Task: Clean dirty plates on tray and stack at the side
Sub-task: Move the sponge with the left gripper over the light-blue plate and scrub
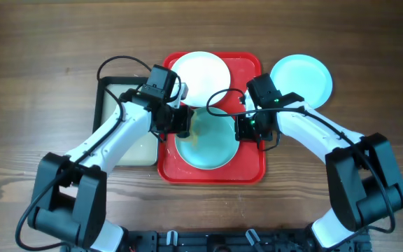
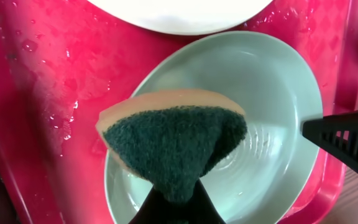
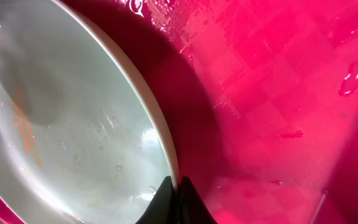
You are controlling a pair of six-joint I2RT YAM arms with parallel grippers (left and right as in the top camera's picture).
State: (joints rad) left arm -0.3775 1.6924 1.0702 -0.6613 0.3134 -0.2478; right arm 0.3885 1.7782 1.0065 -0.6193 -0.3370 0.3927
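A pale blue plate (image 1: 206,145) lies tilted on the front half of the red tray (image 1: 252,170). My right gripper (image 1: 243,128) is shut on this plate's right rim (image 3: 160,134) and holds that edge up. My left gripper (image 1: 182,120) is shut on a sponge (image 2: 176,140), green scouring side towards the camera, held just above the plate's left part (image 2: 278,87). The white plate (image 1: 200,75) lies on the tray's far half. A second pale blue plate (image 1: 301,78) lies on the table right of the tray.
A smaller black-rimmed beige tray (image 1: 110,105) lies left of the red tray, under my left arm. The red tray's floor is wet with droplets (image 2: 61,93). The wooden table (image 1: 33,84) surrounds everything.
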